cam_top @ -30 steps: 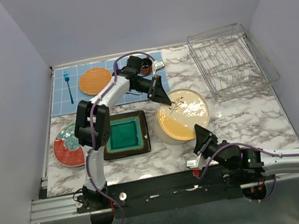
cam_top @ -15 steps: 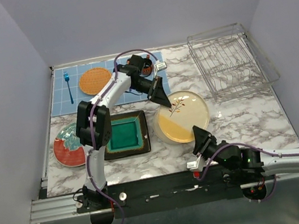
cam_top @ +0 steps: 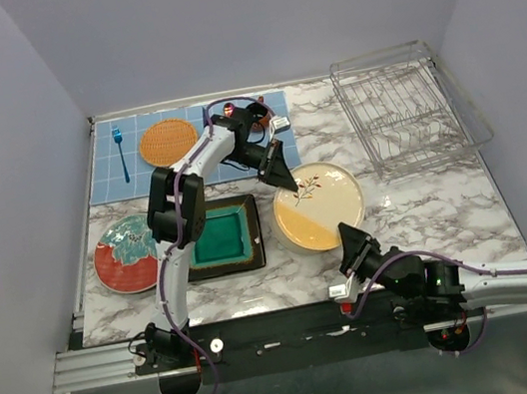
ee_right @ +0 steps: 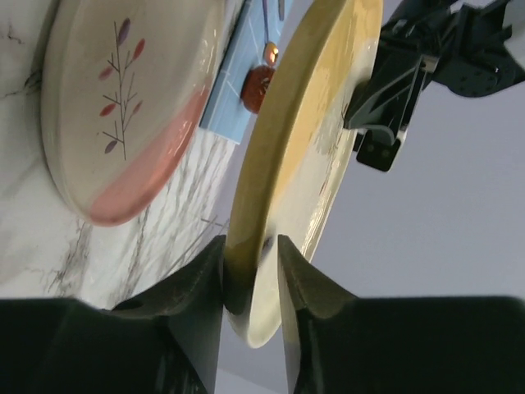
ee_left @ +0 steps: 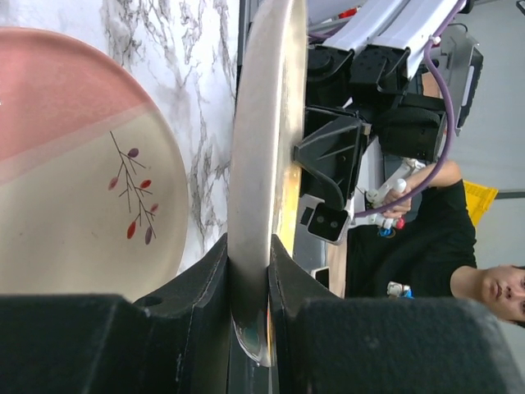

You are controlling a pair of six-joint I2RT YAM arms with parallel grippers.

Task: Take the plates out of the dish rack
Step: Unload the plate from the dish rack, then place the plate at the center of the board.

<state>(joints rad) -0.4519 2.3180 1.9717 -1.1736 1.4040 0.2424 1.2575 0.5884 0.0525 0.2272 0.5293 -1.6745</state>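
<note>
Both grippers hold one round cream-yellow plate with a sprig [cam_top: 318, 205] by opposite rims, just above the table's middle. My left gripper [cam_top: 279, 166] is shut on its far rim, which shows edge-on between the fingers in the left wrist view [ee_left: 261, 164]. My right gripper [cam_top: 353, 246] is shut on its near rim, seen in the right wrist view [ee_right: 287, 148]. A second sprig plate, cream and pink [ee_left: 82, 164], lies on the marble close under it and also shows in the right wrist view [ee_right: 123, 107]. The wire dish rack [cam_top: 410, 117] stands at the back right; I see no plate in it.
A square dark plate with a teal centre [cam_top: 220, 237] and a red plate with a teal back part lie on the left. A blue placemat [cam_top: 139, 177] at the back left carries an orange woven disc [cam_top: 168, 141] and a blue fork [cam_top: 120, 152].
The held plate has come down and levelled out over the plate beneath it, which it now covers in the top view. Both grippers stayed shut on it.
</note>
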